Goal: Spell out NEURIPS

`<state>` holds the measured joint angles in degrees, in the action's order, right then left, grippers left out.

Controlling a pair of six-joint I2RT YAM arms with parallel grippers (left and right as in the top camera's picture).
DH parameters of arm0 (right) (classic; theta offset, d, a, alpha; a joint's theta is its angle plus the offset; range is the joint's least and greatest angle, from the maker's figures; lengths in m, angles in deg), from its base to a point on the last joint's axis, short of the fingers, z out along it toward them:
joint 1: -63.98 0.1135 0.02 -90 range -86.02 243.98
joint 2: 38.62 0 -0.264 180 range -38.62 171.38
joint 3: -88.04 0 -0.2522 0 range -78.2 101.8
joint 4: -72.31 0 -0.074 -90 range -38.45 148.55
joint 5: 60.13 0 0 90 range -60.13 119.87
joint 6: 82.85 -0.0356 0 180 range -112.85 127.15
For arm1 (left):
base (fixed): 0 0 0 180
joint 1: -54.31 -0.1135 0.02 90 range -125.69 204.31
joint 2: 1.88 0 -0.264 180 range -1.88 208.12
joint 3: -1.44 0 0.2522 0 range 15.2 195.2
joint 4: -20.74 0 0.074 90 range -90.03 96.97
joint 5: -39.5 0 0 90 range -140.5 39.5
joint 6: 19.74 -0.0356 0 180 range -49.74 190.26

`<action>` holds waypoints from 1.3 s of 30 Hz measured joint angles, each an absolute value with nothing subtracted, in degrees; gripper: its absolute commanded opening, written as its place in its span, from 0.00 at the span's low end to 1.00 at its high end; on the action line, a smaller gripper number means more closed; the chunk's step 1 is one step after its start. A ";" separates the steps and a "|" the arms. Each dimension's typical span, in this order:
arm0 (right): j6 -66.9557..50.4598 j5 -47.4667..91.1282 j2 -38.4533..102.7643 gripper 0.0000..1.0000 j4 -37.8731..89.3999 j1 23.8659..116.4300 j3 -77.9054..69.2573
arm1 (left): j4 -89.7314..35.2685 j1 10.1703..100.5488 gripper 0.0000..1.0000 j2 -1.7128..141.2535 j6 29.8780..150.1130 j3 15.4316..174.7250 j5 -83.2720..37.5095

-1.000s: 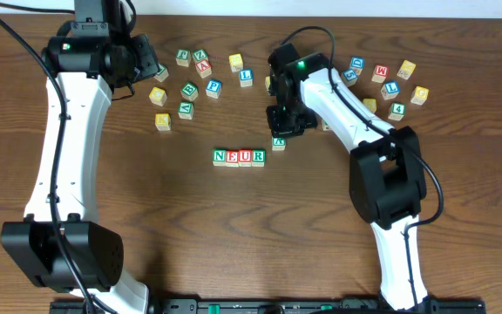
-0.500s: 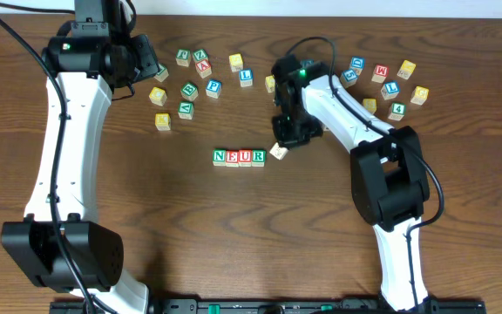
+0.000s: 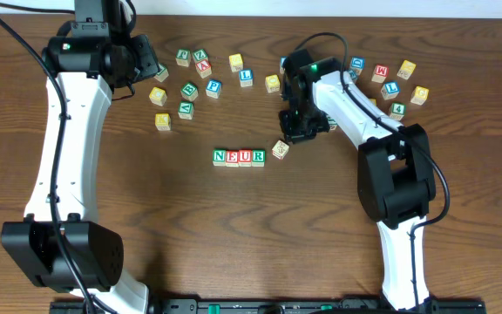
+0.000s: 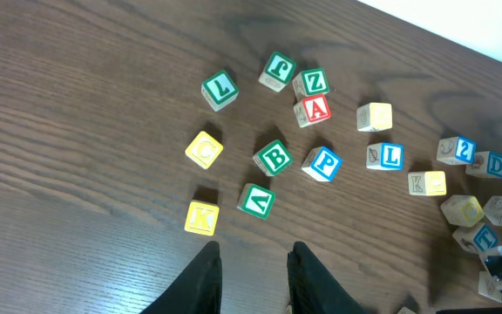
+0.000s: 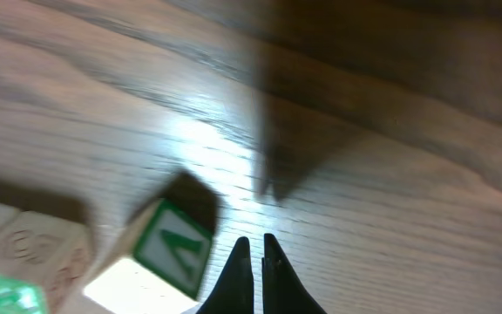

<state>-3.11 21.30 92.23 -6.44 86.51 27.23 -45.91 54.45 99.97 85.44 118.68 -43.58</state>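
Note:
Four cubes stand in a row at mid-table: green N (image 3: 219, 157), red E (image 3: 232, 157), red U (image 3: 245, 157), green R (image 3: 258, 157). Just right of the R lies a tilted cube (image 3: 281, 149), a small gap away. In the right wrist view this tilted cube (image 5: 177, 249) shows a green-lettered face. My right gripper (image 3: 295, 133) hovers up and right of it, shut and empty (image 5: 255, 242). A blue P (image 3: 213, 87) (image 4: 322, 163) lies among the loose cubes at the back. My left gripper (image 3: 146, 64) (image 4: 253, 255) hangs open and empty at the back left.
Loose cubes are scattered at the back left (image 3: 187, 91) and back right (image 3: 390, 88), several with green, blue and yellow faces. A yellow cube (image 4: 201, 217) lies just ahead of my left fingers. The right arm (image 3: 356, 113) crosses above the back-right cubes.
The right gripper has moved slightly to the right, still close to the cube. That cube slid down toward the R and now rests tilted. The left arm has not moved.

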 measured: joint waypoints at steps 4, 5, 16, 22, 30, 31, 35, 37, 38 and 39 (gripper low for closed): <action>-0.69 20.03 91.81 0.01 -5.77 86.68 27.53 | -45.91 54.47 0.26 99.97 85.44 118.68 -43.58; -0.05 19.85 91.68 0.01 -5.70 86.73 27.55 | -45.91 54.45 0.26 99.97 85.44 118.68 -43.58; 6.07 16.86 91.27 0.01 -5.48 87.49 27.60 | -45.93 54.45 0.26 99.97 85.44 118.68 -43.58; 7.95 15.70 91.27 0.01 -5.44 87.84 27.60 | -45.91 54.45 0.26 99.97 85.44 118.68 -43.58; 9.28 14.37 91.27 0.01 -5.37 87.84 27.60 | -45.91 54.47 0.26 99.97 85.44 118.68 -43.58; 9.35 14.32 91.27 0.01 -5.37 87.84 27.60 | -45.91 54.45 0.26 99.97 85.44 118.68 -43.58; 9.61 14.17 91.27 0.01 -5.44 87.84 27.60 | -45.91 54.45 0.26 99.97 85.44 118.68 -43.58; 9.81 14.17 91.27 0.01 -5.42 87.84 27.55 | -45.93 54.45 0.26 99.97 85.44 118.68 -43.58; 9.92 14.19 91.27 0.01 -5.37 87.84 27.47 | -45.93 54.45 0.26 99.97 85.44 118.68 -43.58; 9.96 14.19 91.27 0.01 -5.31 87.84 27.34 | -45.93 54.47 0.26 99.97 85.44 118.68 -43.58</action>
